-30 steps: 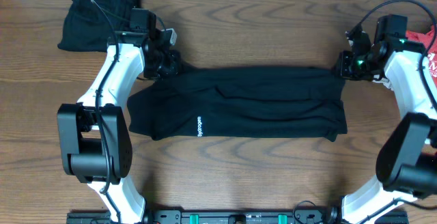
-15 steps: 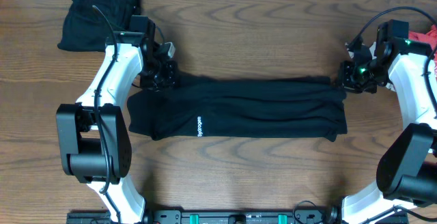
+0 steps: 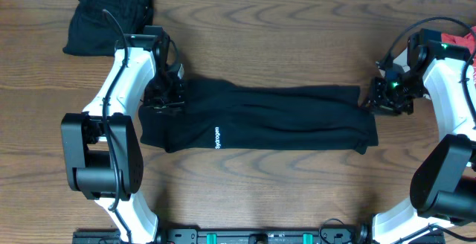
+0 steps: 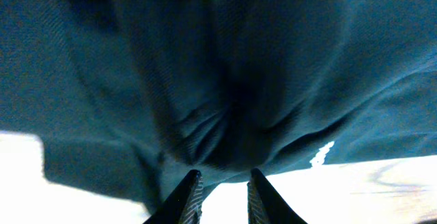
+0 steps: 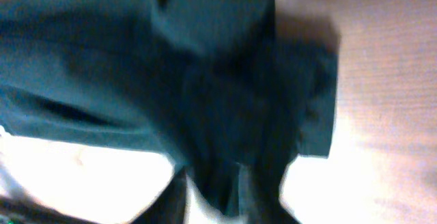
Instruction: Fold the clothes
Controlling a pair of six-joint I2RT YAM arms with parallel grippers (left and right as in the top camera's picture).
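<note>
A black garment [image 3: 260, 117] with a small white logo lies spread across the middle of the table, its far edge folded toward the front. My left gripper [image 3: 165, 99] is at its left end. In the left wrist view the fingers [image 4: 220, 183] are close together, with puckered black cloth [image 4: 225, 94] gathering at their tips. My right gripper [image 3: 376, 100] is at the garment's right end. In the blurred right wrist view the fingers [image 5: 215, 200] are part open, with a bunch of the cloth [image 5: 225, 115] between them.
A folded pile of black clothes [image 3: 108, 13] lies at the far left corner. A red item [image 3: 465, 47] shows at the right edge, behind the right arm. The wood table [image 3: 260, 192] runs in front of the garment.
Both grippers have moved toward the front of the table, dragging the garment's far edge with them. The folded garment now looks narrower from back to front.
</note>
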